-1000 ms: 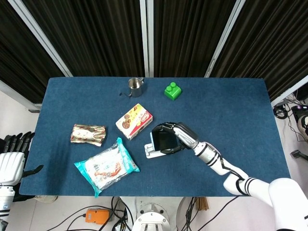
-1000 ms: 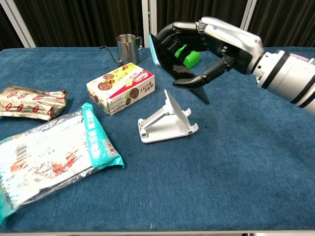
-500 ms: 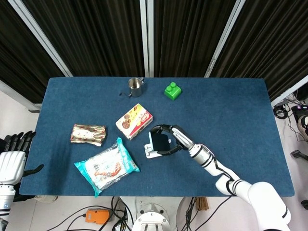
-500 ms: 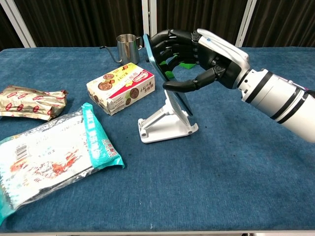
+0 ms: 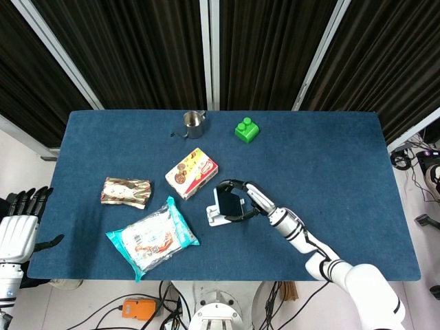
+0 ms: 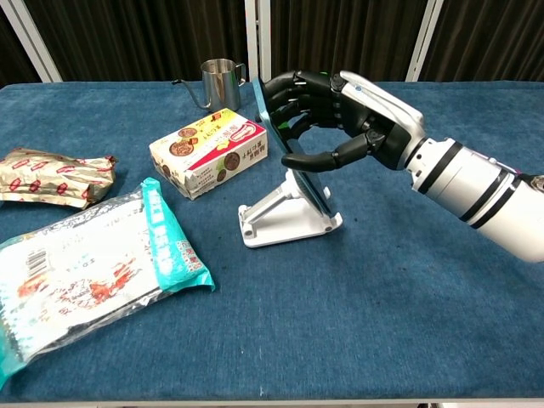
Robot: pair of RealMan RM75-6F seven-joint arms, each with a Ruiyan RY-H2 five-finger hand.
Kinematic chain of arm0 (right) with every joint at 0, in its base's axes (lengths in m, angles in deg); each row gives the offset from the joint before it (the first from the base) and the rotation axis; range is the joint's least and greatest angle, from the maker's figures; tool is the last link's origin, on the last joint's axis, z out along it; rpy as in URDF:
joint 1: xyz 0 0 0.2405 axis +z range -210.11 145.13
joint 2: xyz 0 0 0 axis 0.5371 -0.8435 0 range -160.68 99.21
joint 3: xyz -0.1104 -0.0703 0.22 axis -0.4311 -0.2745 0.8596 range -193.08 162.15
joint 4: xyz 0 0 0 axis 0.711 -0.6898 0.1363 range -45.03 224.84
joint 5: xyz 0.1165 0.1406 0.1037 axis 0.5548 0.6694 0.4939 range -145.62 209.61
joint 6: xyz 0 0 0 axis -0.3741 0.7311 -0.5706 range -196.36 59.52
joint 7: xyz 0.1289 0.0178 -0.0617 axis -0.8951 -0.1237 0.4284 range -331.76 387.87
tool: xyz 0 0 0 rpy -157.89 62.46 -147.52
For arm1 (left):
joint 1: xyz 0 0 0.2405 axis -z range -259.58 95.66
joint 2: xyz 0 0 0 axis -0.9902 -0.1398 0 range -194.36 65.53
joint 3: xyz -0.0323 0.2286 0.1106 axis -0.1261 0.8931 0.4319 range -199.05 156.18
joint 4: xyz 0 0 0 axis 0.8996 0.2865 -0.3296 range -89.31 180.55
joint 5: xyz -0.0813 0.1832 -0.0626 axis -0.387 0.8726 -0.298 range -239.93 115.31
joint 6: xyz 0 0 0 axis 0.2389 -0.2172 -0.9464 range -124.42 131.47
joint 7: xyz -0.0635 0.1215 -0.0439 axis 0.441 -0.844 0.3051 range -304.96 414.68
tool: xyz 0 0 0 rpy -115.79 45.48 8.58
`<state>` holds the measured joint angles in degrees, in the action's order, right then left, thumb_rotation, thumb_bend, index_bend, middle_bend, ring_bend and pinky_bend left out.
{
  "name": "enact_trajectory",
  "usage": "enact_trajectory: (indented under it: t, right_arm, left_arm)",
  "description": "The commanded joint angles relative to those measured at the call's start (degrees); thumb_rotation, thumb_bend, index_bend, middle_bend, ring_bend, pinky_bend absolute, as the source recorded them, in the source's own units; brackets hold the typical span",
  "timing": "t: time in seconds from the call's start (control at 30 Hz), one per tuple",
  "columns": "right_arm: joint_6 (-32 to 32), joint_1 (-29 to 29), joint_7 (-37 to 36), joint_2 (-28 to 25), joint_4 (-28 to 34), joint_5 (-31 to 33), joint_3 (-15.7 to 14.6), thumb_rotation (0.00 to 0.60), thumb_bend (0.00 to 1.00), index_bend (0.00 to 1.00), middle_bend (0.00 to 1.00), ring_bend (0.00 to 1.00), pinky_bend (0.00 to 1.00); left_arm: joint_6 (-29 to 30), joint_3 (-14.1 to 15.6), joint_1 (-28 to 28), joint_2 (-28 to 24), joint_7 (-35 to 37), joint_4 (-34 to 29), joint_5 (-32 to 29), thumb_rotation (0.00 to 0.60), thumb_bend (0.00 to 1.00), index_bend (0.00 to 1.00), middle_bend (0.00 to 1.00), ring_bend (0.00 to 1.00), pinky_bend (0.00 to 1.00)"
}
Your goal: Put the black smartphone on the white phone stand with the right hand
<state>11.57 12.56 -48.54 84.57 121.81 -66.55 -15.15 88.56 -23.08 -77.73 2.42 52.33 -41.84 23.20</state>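
Desk (image 5: 330, 158): blue cloth, carries all items. Right hand (image 6: 340, 119) wraps black smartphone (image 6: 285, 140), fingers along top edge, thumb along near side edge. Phone tilted, lower part against backrest of white phone stand (image 6: 285, 212); seating on lip unclear. Left: settle phone, release. Left hand (image 5: 17, 230) idle off desk, fingers spread, holding nothing.

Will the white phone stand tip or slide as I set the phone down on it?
The white phone stand looks like thin, light plastic, so it may skid on the blue cloth. Its base seems wide, so tipping looks less likely. The right hand holds the black smartphone.
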Motion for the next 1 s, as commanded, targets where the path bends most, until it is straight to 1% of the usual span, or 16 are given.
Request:
enact_trajectory:
  t: [0.03,0.27,0.4,0.53,0.63,0.67,0.7,0.8,0.87,0.93,1.0]
  right_arm:
    - [-0.22,-0.23,-0.68,0.69,-1.04,0.38,-0.27,0.600,0.48,0.49,0.40,0.37,0.53]
    - [-0.15,-0.55,-1.77,2.18,-3.66,0.79,-0.76,0.600,0.48,0.47,0.40,0.35,0.52]
    - [0.08,-0.67,-2.41,2.58,-4.57,0.95,-0.94,0.600,0.47,0.42,0.40,0.31,0.50]
    - [0.05,-0.66,-2.77,2.83,-5.24,1.03,-1.18,0.600,0.41,0.39,0.39,0.30,0.49]
    - [-0.26,-0.75,-2.77,3.03,-5.50,1.10,-1.46,0.600,0.31,0.36,0.37,0.27,0.46]
    - [-0.41,-0.81,-2.96,3.04,-5.52,1.15,-1.55,0.600,0.27,0.33,0.36,0.25,0.45]
    - [-0.39,-0.89,-2.97,3.08,-5.58,1.24,-1.55,0.600,0.24,0.32,0.35,0.24,0.45]
    - [-0.28,-1.15,-2.81,3.20,-5.93,1.30,-1.75,0.600,0.20,0.29,0.34,0.22,0.43]
    - [-0.21,-1.26,-2.96,3.14,-6.04,1.23,-1.98,0.600,0.13,0.26,0.33,0.21,0.41]
    - [-0.08,-1.35,-2.73,3.11,-6.19,1.17,-2.13,0.600,0.10,0.23,0.31,0.19,0.37]
    - [0.26,-1.50,-2.42,3.03,-6.34,1.09,-2.28,0.600,0.08,0.19,0.28,0.16,0.33]
  left_arm:
    - [0.01,0.01,-0.01,0.00,0.01,-0.01,0.00,0.600,0.02,0.06,0.06,0.00,0.00]
    - [-0.13,0.19,-0.05,-0.09,-0.03,-0.14,0.09,0.600,0.02,0.06,0.06,0.00,0.00]
    - [-0.20,0.17,0.00,-0.05,-0.06,-0.15,0.06,0.600,0.02,0.06,0.06,0.00,0.00]
    - [-0.25,0.14,0.05,0.02,-0.11,-0.09,0.05,0.600,0.02,0.06,0.06,0.00,0.00]
    - [-0.30,0.16,0.07,0.08,-0.10,-0.04,0.05,0.600,0.02,0.06,0.06,0.00,0.00]
    - [-0.31,0.15,0.08,0.11,-0.08,-0.01,0.04,0.600,0.02,0.06,0.06,0.00,0.00]
    - [-0.31,0.13,0.08,0.12,-0.07,0.01,0.01,0.600,0.02,0.06,0.06,0.00,0.00]
    - [-0.32,0.12,0.06,0.17,0.03,0.10,-0.05,0.600,0.02,0.06,0.06,0.00,0.00]
    - [-0.27,0.11,0.06,0.20,0.13,0.19,-0.02,0.600,0.02,0.06,0.06,0.00,0.00]
    - [-0.18,0.10,0.05,0.25,0.24,0.26,0.08,0.600,0.02,0.06,0.06,0.00,0.00]
    - [-0.11,0.12,0.05,0.31,0.34,0.38,0.17,0.600,0.02,0.06,0.06,0.00,0.00]
